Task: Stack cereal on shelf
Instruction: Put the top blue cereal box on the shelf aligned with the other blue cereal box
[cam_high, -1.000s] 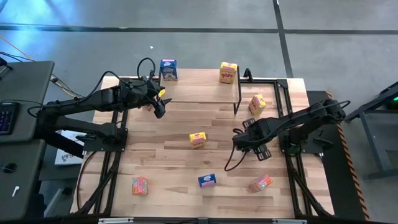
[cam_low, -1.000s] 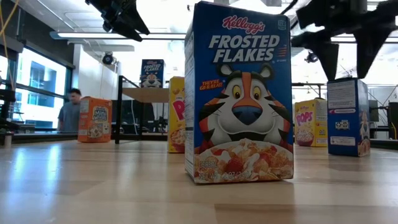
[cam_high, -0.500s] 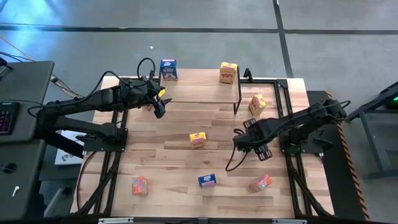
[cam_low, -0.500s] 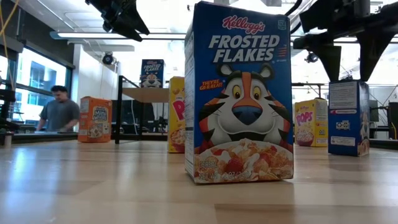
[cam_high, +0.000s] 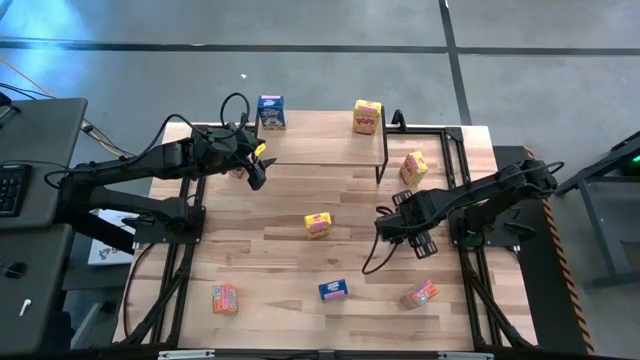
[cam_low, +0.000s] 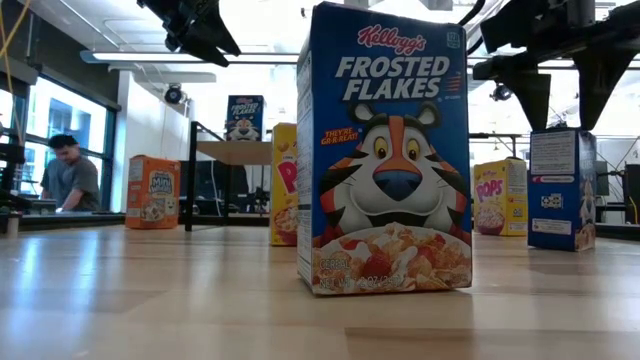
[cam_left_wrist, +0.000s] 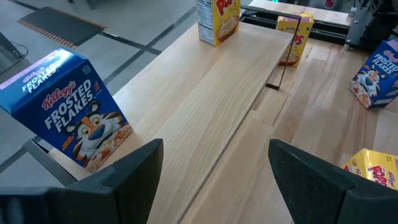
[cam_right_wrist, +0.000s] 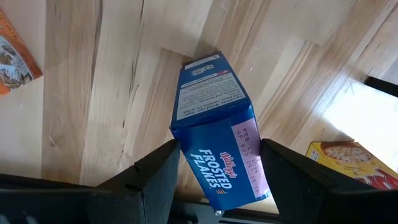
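The shelf (cam_high: 325, 140) stands at the table's far side. A blue cereal box (cam_high: 271, 112) stands upright on its left end and a yellow one (cam_high: 367, 116) on its right end. My left gripper (cam_left_wrist: 214, 149) hangs open over the shelf's near left corner, empty. My right gripper (cam_right_wrist: 217, 146) points down at mid-right of the table, part open over another blue cereal box (cam_right_wrist: 208, 93). More boxes stand or lie on the table: two yellow (cam_high: 318, 224) (cam_high: 413, 167), one blue (cam_high: 333, 290), two orange (cam_high: 224, 298) (cam_high: 419, 294). My right gripper has its two fingers apart at the blue box's top end (cam_right_wrist: 186, 140), not gripping it yet. The fingers (cam_low: 530, 110) come from above, pointing down, and reach only the box's top edge. The box stands upright with its bottom (cam_low: 560, 245) on the table.
The shelf's middle (cam_left_wrist: 211, 93) is bare wood. Another orange box (cam_low: 150, 190) stands at the far left, below my left arm. Black frame rails (cam_high: 455, 160) run along the table's sides. A person (cam_low: 65, 175) is in the room beyond the table.
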